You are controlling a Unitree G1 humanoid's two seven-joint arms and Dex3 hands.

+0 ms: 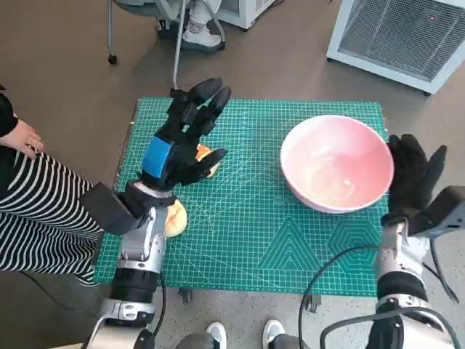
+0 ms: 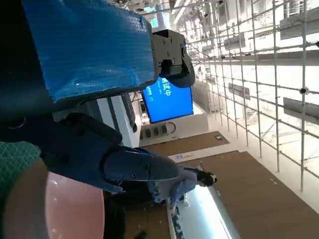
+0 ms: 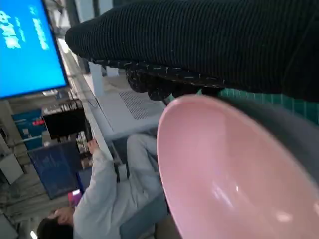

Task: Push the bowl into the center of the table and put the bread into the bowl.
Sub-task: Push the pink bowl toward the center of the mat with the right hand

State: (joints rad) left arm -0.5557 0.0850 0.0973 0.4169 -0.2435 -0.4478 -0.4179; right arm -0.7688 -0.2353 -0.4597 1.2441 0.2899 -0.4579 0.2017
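The pink bowl stands on the right part of the green mat, near its right edge. My gloved right hand lies flat against the bowl's outer right side, fingers straight, holding nothing. In the right wrist view the bowl sits right under the glove. My left hand hovers over the mat's left part with its fingers spread. An orange piece of bread shows beneath its thumb. A second, paler piece lies by the left wrist. The left wrist view shows the bowl beyond the thumb.
A person in striped clothes sits close at the table's left, one hand near the corner. Chair legs and a shoe stand beyond the far edge, and a white cabinet at the far right. A black cable loops by the near edge.
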